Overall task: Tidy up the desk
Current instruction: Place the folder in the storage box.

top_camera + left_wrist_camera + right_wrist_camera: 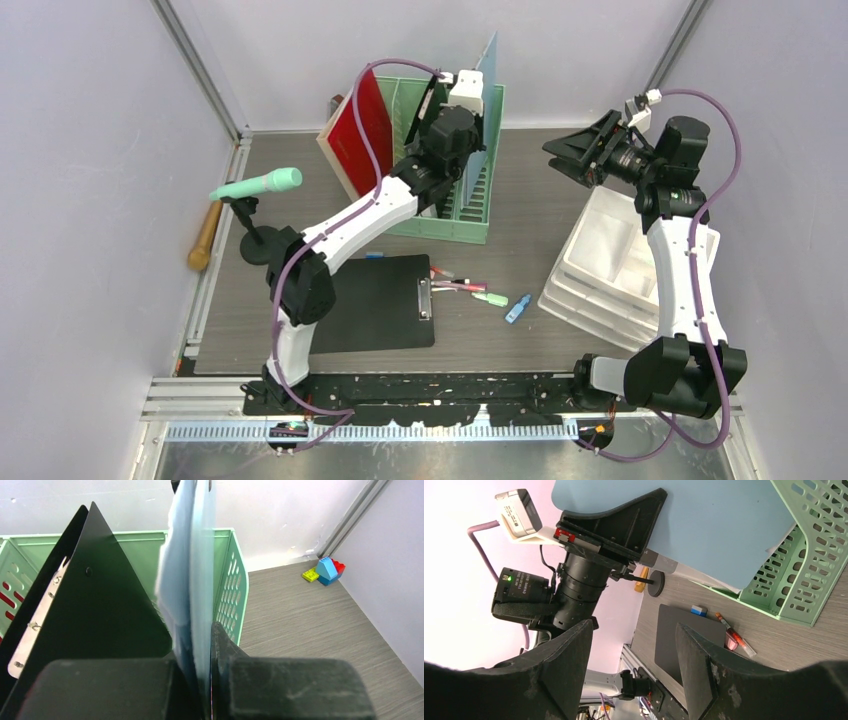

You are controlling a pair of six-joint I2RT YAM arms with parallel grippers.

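The desk [540, 200] is a grey-brown wood-grain top. At its back stands a mint-green file rack [470, 225], and my left gripper [476, 140] hovers over the rack's right slots. It is shut on a pale blue folder [490, 70], held upright on edge. In the left wrist view the folder [192, 555] runs between the pinching fingers of the left gripper [202, 645], beside a black binder [100, 605] standing in the rack [230, 580]. My right gripper [565, 155] is raised at the right, pointing left. Its jaws [634, 635] are open and empty.
A red folder [360, 125] leans at the rack's left. A black clipboard [385, 300], pens [460, 285], a green marker [490, 299] and a small blue piece [517, 308] lie mid-desk. White stacked drawers [610, 265] stand right, a mint microphone [258, 185] on its stand left. Toy bricks [325, 571] sit in the back corner.
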